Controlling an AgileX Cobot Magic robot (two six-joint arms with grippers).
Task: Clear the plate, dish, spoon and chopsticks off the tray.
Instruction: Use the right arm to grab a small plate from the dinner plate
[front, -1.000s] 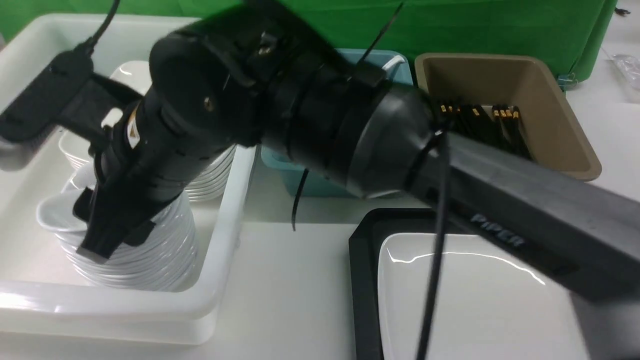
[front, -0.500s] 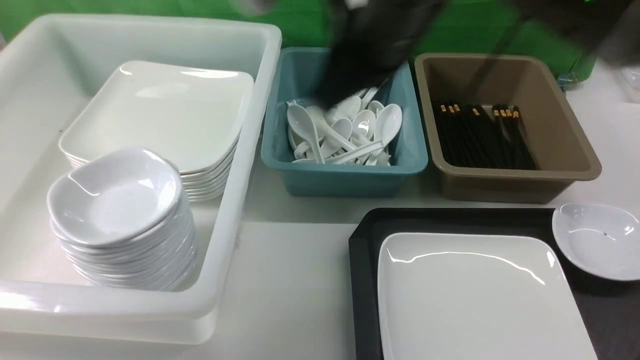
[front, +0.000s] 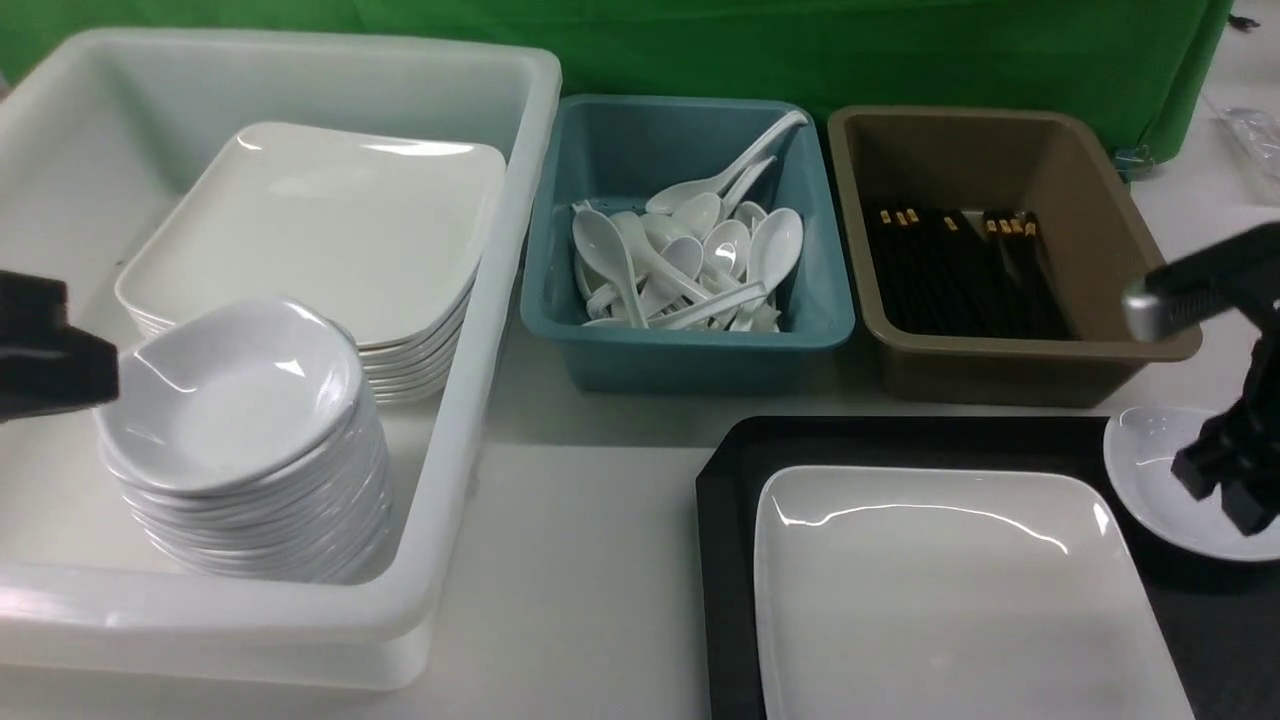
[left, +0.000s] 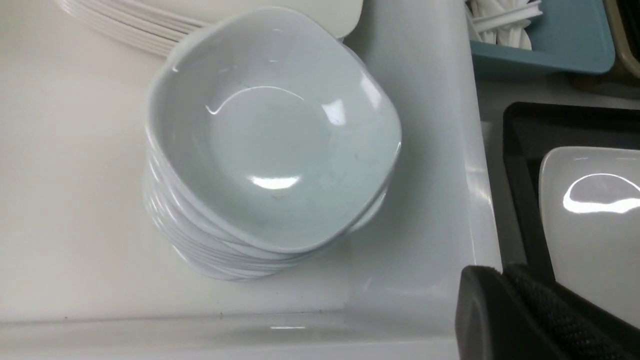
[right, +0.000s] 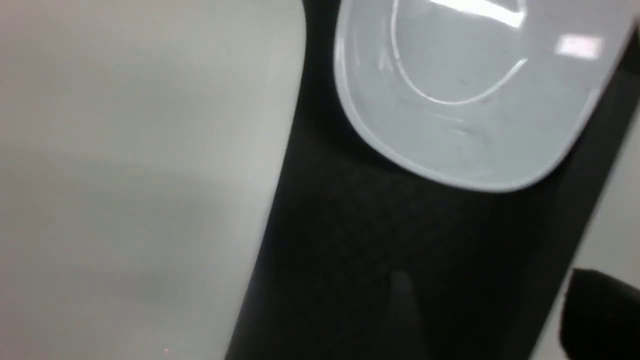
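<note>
- The right arm's black pincer (right: 492, 280) stands open, its two fingers spread well apart with nothing between them. In the front view it appears at the far right, overlapping the small dish
- The left arm's black pincer (left: 497, 270) is closed, fingertips together and holding nothing, near the wall of the large white plastic tub (front: 420, 560)
- The large, glossy white, nearly square plate (front: 950, 590) lies flat on the black plastic tray (front: 730, 560) with its raised rim
- The small, rounded white dish (front: 1150, 480) is also on the tray, beside the plate, near the tray's far edge
- Short white soup spoons (front: 775, 250) fill the blue-green plastic bin (front: 690, 360), and black chopsticks with gold bands (front: 940, 280) lie in the brown plastic bin (front: 1030, 375). None can be seen on the part of the tray in view; whether some belong to this clearing cannot be told
- The step in hand seems to be reaching for the dish, with the plate also left to clear
- Next, the right pincer should line up with the dish's rim, one finger on each side, close gently and lift it level. The glossy rim could slip, or the dish could knock the plate
</note>
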